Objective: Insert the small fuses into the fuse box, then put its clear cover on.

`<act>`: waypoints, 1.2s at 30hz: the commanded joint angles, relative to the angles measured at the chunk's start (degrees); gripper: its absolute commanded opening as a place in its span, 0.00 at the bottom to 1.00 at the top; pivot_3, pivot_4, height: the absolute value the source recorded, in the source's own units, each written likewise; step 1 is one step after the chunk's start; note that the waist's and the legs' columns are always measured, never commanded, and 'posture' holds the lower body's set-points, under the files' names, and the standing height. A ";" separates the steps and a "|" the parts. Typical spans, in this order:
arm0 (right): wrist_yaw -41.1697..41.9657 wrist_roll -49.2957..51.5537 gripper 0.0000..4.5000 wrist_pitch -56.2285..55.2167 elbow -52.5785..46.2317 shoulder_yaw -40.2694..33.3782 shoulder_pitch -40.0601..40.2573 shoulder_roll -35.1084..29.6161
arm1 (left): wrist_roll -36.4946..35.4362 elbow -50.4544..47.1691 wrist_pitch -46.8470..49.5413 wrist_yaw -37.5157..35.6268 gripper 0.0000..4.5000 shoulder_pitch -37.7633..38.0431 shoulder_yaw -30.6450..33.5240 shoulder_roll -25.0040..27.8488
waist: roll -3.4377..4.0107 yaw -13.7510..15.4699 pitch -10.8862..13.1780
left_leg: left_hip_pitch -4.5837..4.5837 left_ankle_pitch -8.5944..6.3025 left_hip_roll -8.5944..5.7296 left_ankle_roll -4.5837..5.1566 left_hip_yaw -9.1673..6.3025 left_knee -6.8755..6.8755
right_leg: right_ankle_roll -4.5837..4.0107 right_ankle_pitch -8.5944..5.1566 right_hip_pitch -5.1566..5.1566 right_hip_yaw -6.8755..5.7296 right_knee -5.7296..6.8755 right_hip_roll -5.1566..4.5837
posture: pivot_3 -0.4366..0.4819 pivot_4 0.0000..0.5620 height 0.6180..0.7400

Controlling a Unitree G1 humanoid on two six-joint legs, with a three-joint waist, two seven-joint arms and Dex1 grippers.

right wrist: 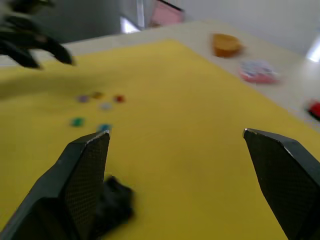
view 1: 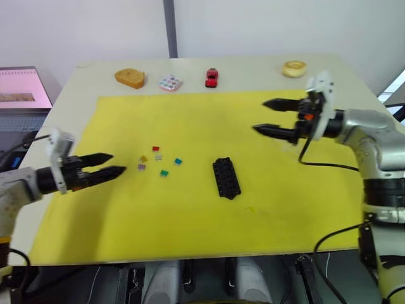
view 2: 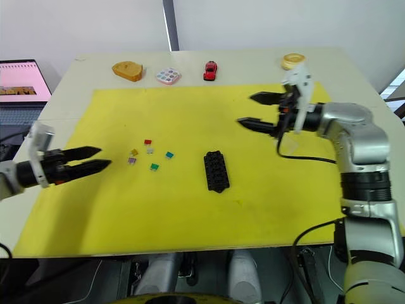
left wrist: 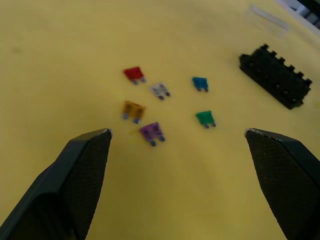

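Six small fuses point(left wrist: 162, 107) lay loose on the yellow mat point(view 1: 190, 209) beside the black fuse box point(view 1: 226, 177) – light, rigid, likely slippery, best pinched across their flat plastic heads; left claw point(view 1: 109, 165) and right claw point(view 1: 269, 116) hovered agape, empty

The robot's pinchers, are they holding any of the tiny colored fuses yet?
No, nothing is held. The left gripper and right gripper are both open and empty; the fuses lie on the yellow mat.
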 commanded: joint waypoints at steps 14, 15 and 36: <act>-13.48 10.51 1.00 13.34 -19.38 1.07 1.57 3.71 | 9.25 12.37 -5.55 -6.42 0.99 -9.48 -13.41 -2.81 | -0.12 0.75 -0.07 | -0.12 -0.17 -0.04 0.25 0.14 0.04 | -0.05 0.03 -0.21 0.04 0.02 -0.10 | 0.48 0.27 1.00; -13.74 10.78 1.00 13.42 -19.52 1.02 1.64 3.61 | 9.24 12.85 -5.15 -6.96 0.99 -9.99 -13.77 -3.07 | -0.12 0.78 -0.07 | -0.11 -0.17 -0.04 0.25 0.16 0.05 | -0.05 0.03 -0.21 0.04 0.03 -0.11 | 0.48 0.27 1.00; -21.07 10.84 1.00 13.99 -19.85 -0.10 3.22 2.91 | 15.30 24.78 -5.29 -11.21 0.99 -19.73 -19.19 -13.15 | -0.15 3.42 -0.11 | -0.12 -0.26 -0.11 0.45 0.17 0.29 | -0.18 0.08 -0.09 0.03 0.05 -0.22 | 0.48 0.27 1.00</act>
